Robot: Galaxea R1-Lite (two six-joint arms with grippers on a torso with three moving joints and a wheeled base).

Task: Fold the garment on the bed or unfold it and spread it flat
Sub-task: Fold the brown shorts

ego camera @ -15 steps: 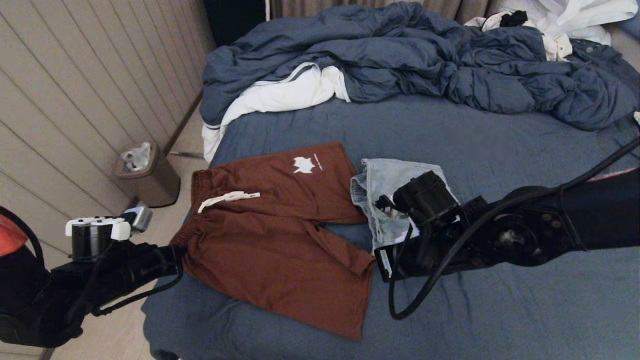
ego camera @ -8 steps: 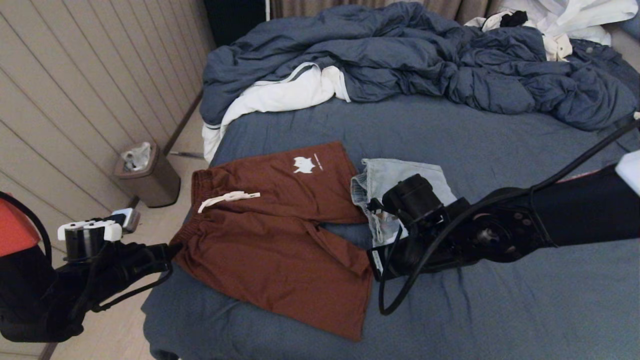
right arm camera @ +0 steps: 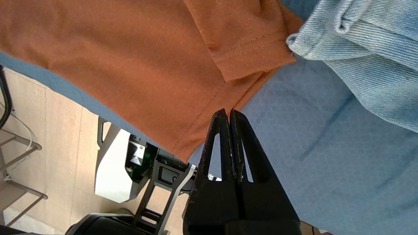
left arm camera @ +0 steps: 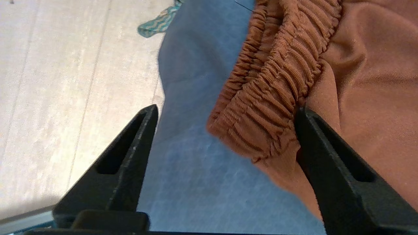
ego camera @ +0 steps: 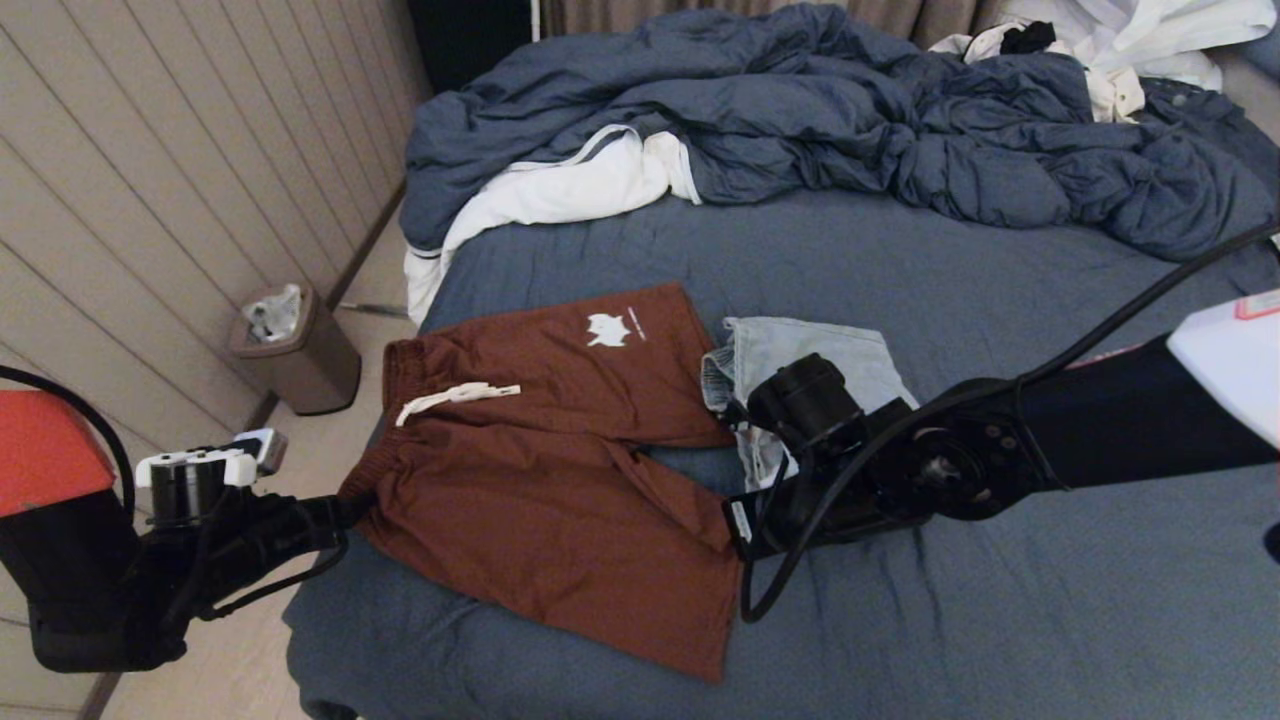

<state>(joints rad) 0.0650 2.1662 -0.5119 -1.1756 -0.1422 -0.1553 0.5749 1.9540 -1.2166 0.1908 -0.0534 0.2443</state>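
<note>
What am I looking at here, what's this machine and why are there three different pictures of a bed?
It is a robot with two arms, each ending in a gripper. The wide picture comes from a camera on its head, looking down at the bed. The other two come from cameras on its wrists, looking out past the black fingers.

On the blue sheet lie rust-brown shorts, spread fairly flat, with a white drawstring. Beside them is a smaller pair of light denim shorts. A rumpled blue duvet and white linens are heaped at the far end.

The left gripper is open at the shorts' elastic waistband, near the bed's edge; one finger touches the cloth. The right gripper is shut and empty, just off the hem of a brown leg. Neither holds anything.
</note>
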